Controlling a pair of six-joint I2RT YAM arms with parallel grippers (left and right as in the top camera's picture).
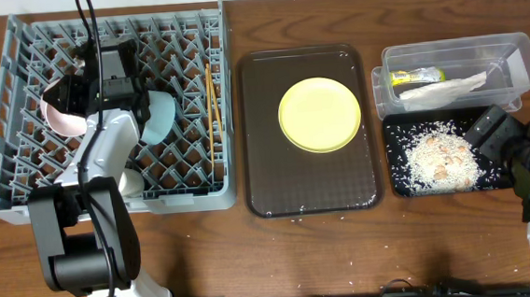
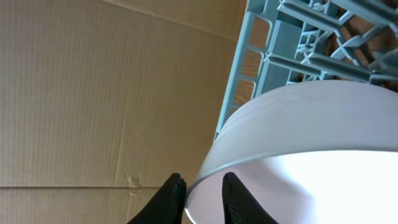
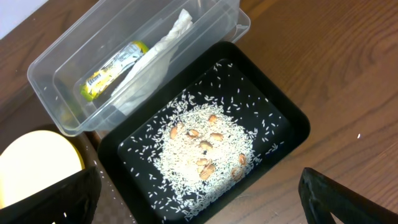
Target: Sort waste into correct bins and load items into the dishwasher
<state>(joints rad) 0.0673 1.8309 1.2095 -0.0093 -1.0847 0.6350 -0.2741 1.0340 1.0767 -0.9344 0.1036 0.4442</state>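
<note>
My left gripper (image 2: 200, 198) is slightly open around the rim of the pale pink bowl (image 2: 311, 143), tilted over the left part of the grey dish rack (image 1: 20, 119); the bowl also shows in the overhead view (image 1: 57, 113). The light blue bowl (image 1: 160, 118), the white cup (image 1: 133, 182) and the chopsticks (image 1: 211, 105) lie in the rack. The yellow plate (image 1: 319, 115) sits on the brown tray. My right gripper (image 3: 199, 205) is open and empty above the black tray (image 3: 286, 118), which holds rice and scraps (image 3: 205, 152). The clear tub (image 3: 56, 62) holds the wrapper (image 3: 112, 70) and the napkin (image 3: 155, 56).
The dark brown serving tray (image 1: 266, 167) lies between the rack and the bins, with a few rice grains along its front. The clear tub (image 1: 520, 56) is behind the black tray (image 1: 398, 172) at the right. Cardboard stands behind the rack (image 2: 93, 93).
</note>
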